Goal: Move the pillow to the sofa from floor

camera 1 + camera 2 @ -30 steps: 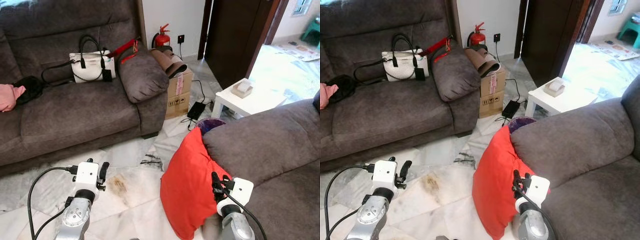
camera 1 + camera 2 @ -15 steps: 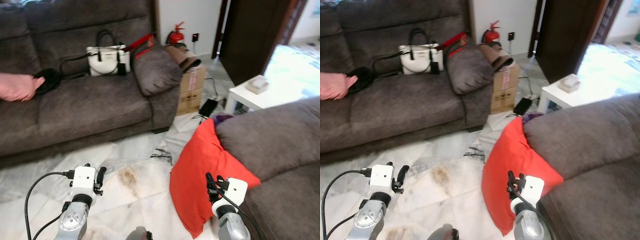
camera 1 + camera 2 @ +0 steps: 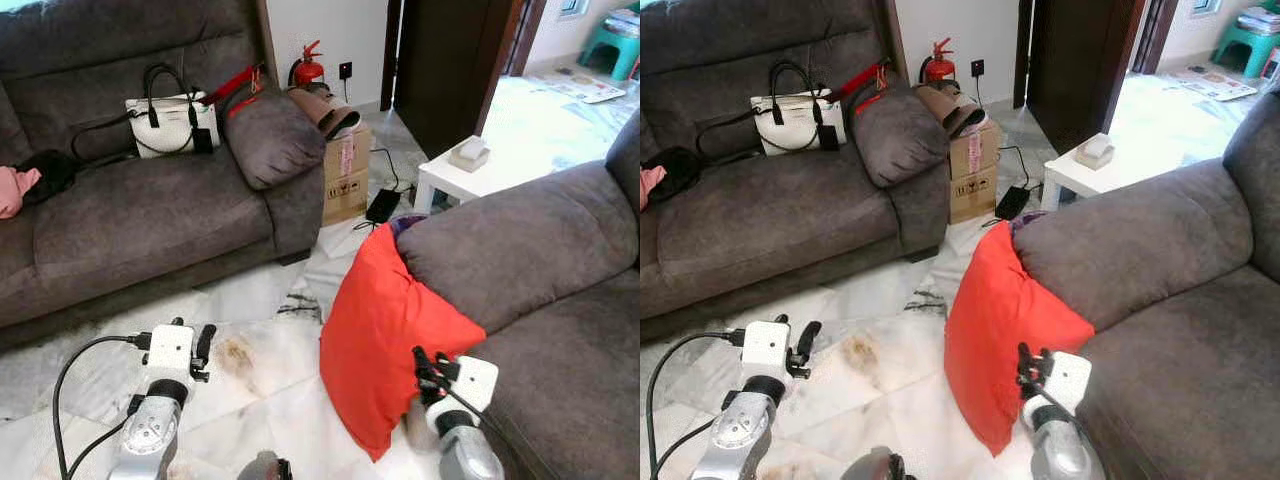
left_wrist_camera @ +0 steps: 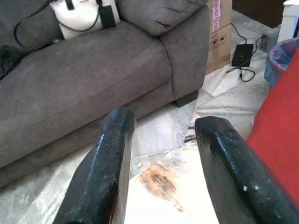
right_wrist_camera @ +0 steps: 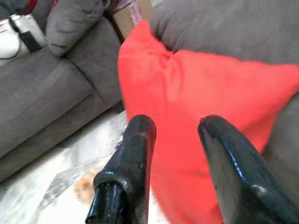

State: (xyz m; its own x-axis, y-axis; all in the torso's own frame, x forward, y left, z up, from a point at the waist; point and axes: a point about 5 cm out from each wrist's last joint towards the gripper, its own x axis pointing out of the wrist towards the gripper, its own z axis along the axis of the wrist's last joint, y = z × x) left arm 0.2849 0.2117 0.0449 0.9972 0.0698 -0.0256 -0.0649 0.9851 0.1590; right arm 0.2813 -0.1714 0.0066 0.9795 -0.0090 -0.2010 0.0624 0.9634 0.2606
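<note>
A red pillow (image 3: 385, 340) stands on edge on the marble floor, leaning against the arm of the grey sofa (image 3: 520, 250) on the right. My right gripper (image 5: 175, 140) is open and hovers just in front of the red pillow (image 5: 196, 93), its fingers apart from the fabric. In the eye views that right gripper (image 3: 428, 372) sits low beside the pillow's lower right corner. My left gripper (image 4: 161, 135) is open over the floor, holding nothing, left of the pillow (image 4: 280, 135). A second grey sofa (image 3: 130, 220) runs along the far left.
The far sofa carries a white handbag (image 3: 165, 120), a grey cushion (image 3: 275, 135) and a pink cloth (image 3: 12, 190). A cardboard box (image 3: 345, 175), fire extinguisher (image 3: 308, 68), black adapter with cable (image 3: 382, 205), purple bin (image 4: 280, 58) and small white table (image 3: 470, 170) stand beyond the pillow.
The camera view has swung about, shifting the whole scene sideways and back. Both grippers hold nearly the same pose, open, the right one staying beside the pillow.
</note>
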